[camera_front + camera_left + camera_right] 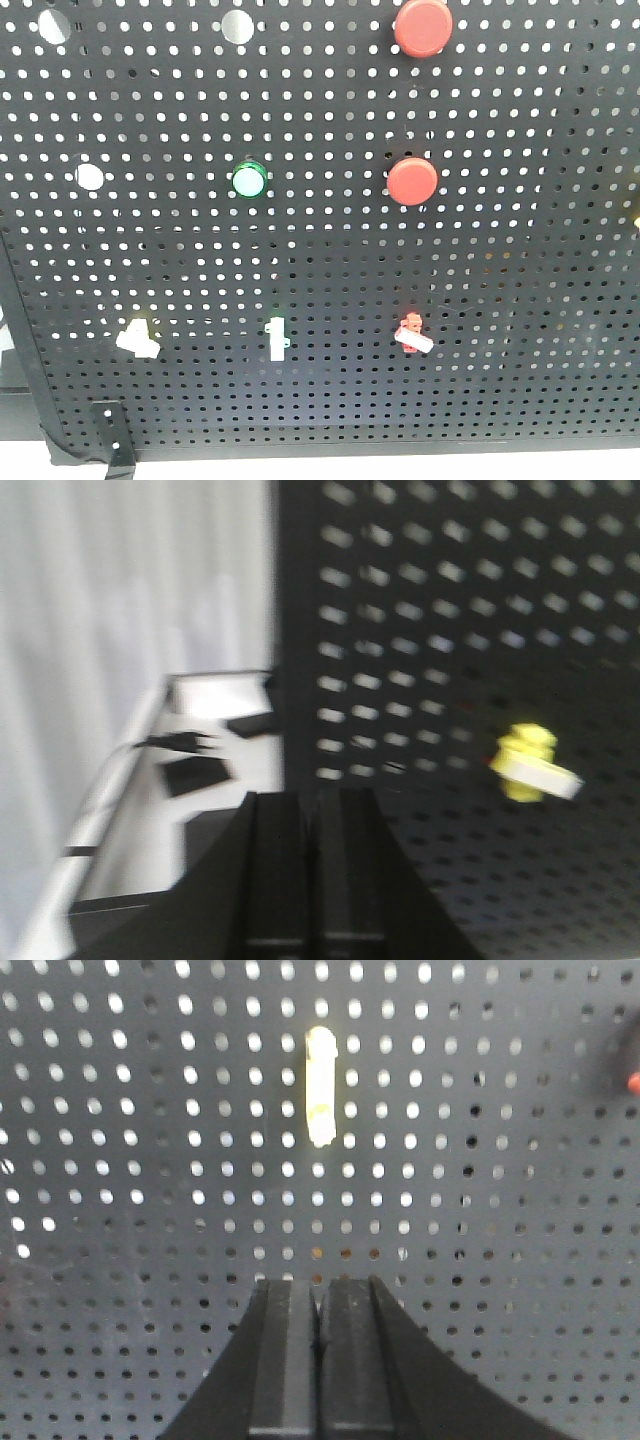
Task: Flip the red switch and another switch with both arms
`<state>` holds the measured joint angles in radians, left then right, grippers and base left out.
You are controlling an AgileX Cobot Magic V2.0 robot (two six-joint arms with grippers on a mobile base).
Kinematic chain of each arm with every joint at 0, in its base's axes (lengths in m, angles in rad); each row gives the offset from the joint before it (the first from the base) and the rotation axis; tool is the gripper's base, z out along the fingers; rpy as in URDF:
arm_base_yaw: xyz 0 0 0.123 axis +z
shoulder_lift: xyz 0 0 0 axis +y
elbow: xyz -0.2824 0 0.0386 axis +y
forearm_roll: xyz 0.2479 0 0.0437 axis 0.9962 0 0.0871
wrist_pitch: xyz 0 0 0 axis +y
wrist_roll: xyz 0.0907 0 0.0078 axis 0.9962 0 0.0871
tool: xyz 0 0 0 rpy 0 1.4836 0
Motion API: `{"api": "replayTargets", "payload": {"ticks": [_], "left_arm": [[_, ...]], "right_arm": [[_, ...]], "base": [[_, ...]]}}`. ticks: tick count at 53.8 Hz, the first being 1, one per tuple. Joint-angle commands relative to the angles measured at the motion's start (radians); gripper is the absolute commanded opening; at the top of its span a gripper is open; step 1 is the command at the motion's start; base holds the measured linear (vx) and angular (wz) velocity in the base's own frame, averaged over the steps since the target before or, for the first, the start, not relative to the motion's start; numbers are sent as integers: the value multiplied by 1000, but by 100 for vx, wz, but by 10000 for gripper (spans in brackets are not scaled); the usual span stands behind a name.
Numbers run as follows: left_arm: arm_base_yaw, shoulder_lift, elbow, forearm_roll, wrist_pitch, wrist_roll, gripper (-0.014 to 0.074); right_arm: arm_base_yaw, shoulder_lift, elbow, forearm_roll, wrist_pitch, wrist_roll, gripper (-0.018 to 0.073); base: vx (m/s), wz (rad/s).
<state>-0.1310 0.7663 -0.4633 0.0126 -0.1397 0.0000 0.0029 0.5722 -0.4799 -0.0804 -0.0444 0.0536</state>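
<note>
On the black pegboard (pixel 330 250), the tiny red switch (pixel 412 333) sits low on the right, its white lever angled down to the right. The other small switch (pixel 137 338), pale yellow, sits low on the left. In the left wrist view that yellow switch (pixel 533 764) lies up and to the right of my left gripper (pixel 312 795), which is shut on nothing and clear of it. My right gripper (pixel 320 1282) is also shut and empty, below an upright whitish toggle (pixel 320 1085). A speck of red (pixel 633 1082) shows at that view's right edge. Neither gripper appears in the front view.
A white-and-green upright toggle (pixel 276 338) stands between the two small switches. Two large round red buttons (pixel 423 27) (pixel 412 181) and a green round button (pixel 248 180) sit higher up. Left of the board's edge are a white curtain (pixel 120 600) and dark items (pixel 195 772) on a pale surface.
</note>
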Motion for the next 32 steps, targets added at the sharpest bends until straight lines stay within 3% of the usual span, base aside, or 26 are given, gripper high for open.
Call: {"api": "replayTargets", "payload": {"ticks": [1,7,17,32], "left_arm": [[-67,80,-37,3,-172,-8,3],[-138,172,-50,0,-322,-10,3],[-185,288,-149,0,-319,-10,2],[-186,386,-211,0,-322,-10,2]], "right_arm": [[-5,9,-38,-5,-93,-8,-5],[-5,9,-38,-5,-93,-8,-5],[-5,9,-38,-5,-91,-8,-5],[-5,9,-38,-5,-91,-8,-5]], "base": [[0,0],[0,0],[0,0],[0,0]]}}
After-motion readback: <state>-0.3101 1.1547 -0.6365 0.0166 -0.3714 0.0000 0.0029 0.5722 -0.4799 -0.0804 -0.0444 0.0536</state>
